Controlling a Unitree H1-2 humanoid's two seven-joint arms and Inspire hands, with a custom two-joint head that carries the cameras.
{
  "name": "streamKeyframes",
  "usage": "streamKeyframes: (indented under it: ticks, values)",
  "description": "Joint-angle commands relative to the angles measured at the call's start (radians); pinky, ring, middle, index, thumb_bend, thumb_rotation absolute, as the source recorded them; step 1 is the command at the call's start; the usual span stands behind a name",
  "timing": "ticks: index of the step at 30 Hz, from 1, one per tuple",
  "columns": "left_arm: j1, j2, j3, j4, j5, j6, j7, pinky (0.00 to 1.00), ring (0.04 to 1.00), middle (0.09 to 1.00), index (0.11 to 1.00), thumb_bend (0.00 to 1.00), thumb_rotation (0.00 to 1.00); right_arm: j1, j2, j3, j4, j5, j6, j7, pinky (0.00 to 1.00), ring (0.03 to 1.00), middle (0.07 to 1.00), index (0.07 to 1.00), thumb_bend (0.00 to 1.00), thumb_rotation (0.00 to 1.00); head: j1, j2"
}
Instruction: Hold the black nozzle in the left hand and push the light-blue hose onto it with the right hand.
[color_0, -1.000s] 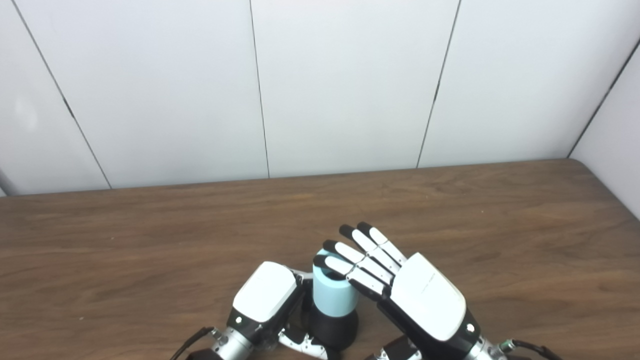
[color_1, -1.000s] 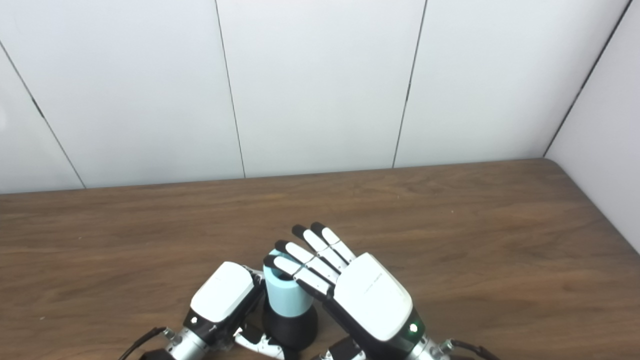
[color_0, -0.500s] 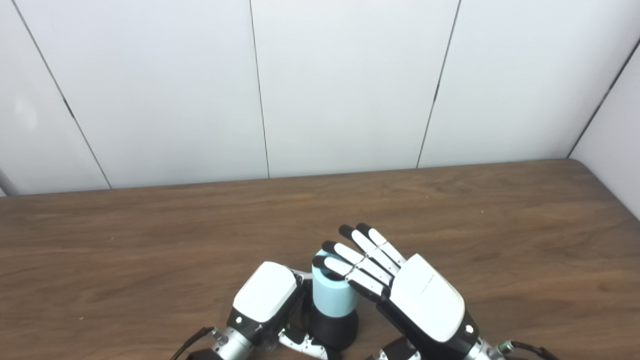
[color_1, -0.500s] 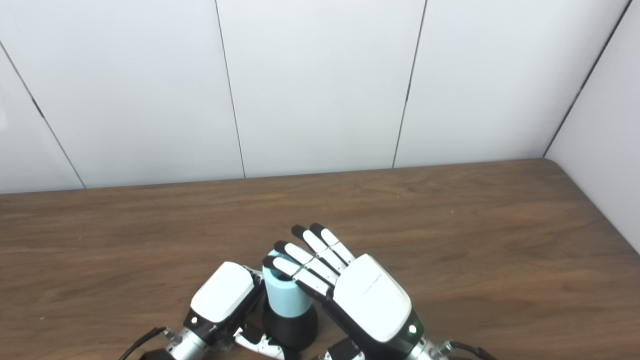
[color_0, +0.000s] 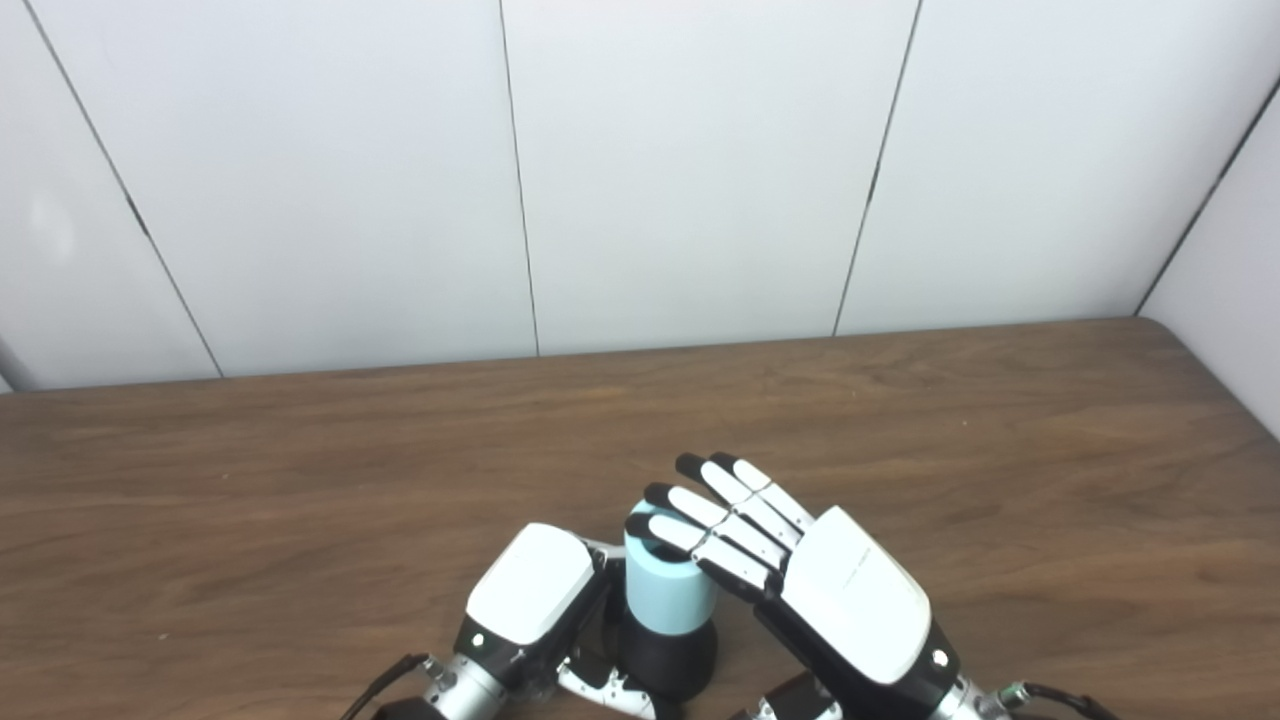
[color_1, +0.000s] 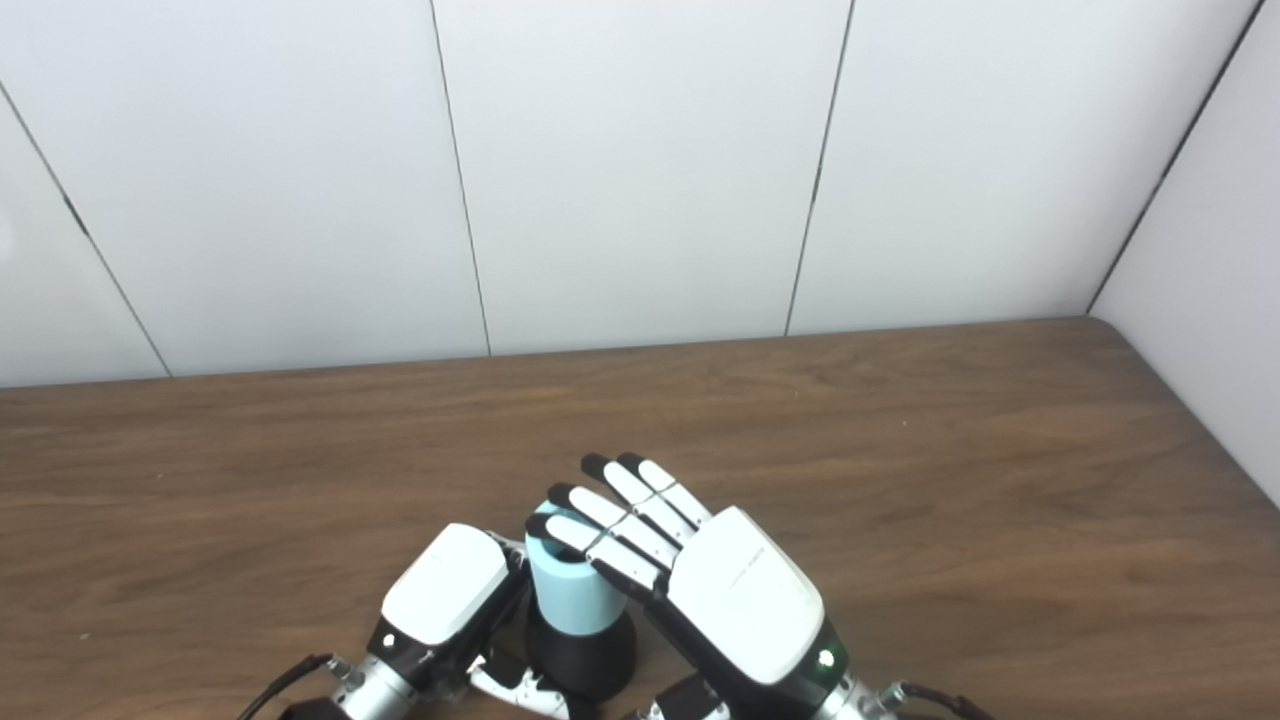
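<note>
The light-blue hose (color_0: 665, 590) stands upright as a short cylinder, seated on the black nozzle (color_0: 668, 660), which rests on the wooden table (color_0: 300, 520) near the front edge. My left hand (color_0: 530, 600) is curled around the nozzle's left side, its fingers wrapping the base. My right hand (color_0: 800, 580) lies flat with fingers apart, fingertips (color_0: 652, 522) resting over the hose's top rim. In the right eye view the same hose (color_1: 570, 590) shows between both hands.
A white panelled wall (color_0: 700, 170) rises behind the table, and a side wall (color_0: 1230, 260) closes the right corner. Bare wood stretches across the far half of the table.
The right hand's fingers have dipped slightly over the hose top. The left hand, hose and nozzle stay where they were.
</note>
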Motion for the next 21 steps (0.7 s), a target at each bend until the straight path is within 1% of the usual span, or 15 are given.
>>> streamKeyframes:
  ticks: [1,5,9,11,15,19,21]
  values:
    - [0.043,0.008,-0.025,0.042,0.007,-0.006,-0.032,0.12,0.161,0.471,0.48,0.52,0.0,0.009,-0.021,0.007,-0.003,-0.006,-0.02,0.01,0.94,0.961,0.89,0.824,0.76,0.7,0.0,0.001]
    - [0.044,0.007,-0.024,0.041,0.002,-0.002,-0.04,0.12,0.161,0.471,0.48,0.52,0.0,0.007,-0.023,0.008,0.001,-0.006,-0.023,0.004,0.95,0.96,0.888,0.822,0.76,0.71,-0.001,0.0]
    - [0.043,0.007,-0.023,0.052,0.001,-0.022,-0.012,0.12,0.158,0.471,0.479,0.52,0.0,0.009,-0.026,0.009,0.002,-0.012,-0.024,0.0,0.94,0.957,0.883,0.819,0.76,0.71,-0.001,0.002]
    - [0.043,0.006,-0.022,0.055,0.0,-0.025,-0.008,0.12,0.155,0.471,0.479,0.52,0.0,0.01,-0.027,0.01,0.004,-0.014,-0.025,-0.003,0.94,0.956,0.882,0.819,0.76,0.71,-0.001,0.002]
    - [0.042,0.007,-0.024,0.054,0.005,-0.02,-0.017,0.12,0.153,0.471,0.479,0.52,0.0,0.01,-0.029,0.012,0.004,-0.016,-0.023,-0.004,0.93,0.953,0.88,0.819,0.76,0.72,-0.001,0.002]
    - [0.044,0.006,-0.022,0.044,0.003,-0.003,-0.039,0.12,0.155,0.471,0.479,0.52,0.0,0.011,-0.03,0.013,0.003,-0.018,-0.021,-0.003,0.93,0.953,0.876,0.815,0.76,0.72,0.0,0.001]
    - [0.043,0.007,-0.022,0.045,0.002,-0.004,-0.038,0.12,0.156,0.471,0.48,0.52,0.0,0.011,-0.03,0.014,0.005,-0.017,-0.023,-0.005,0.93,0.952,0.876,0.814,0.76,0.71,0.0,0.001]
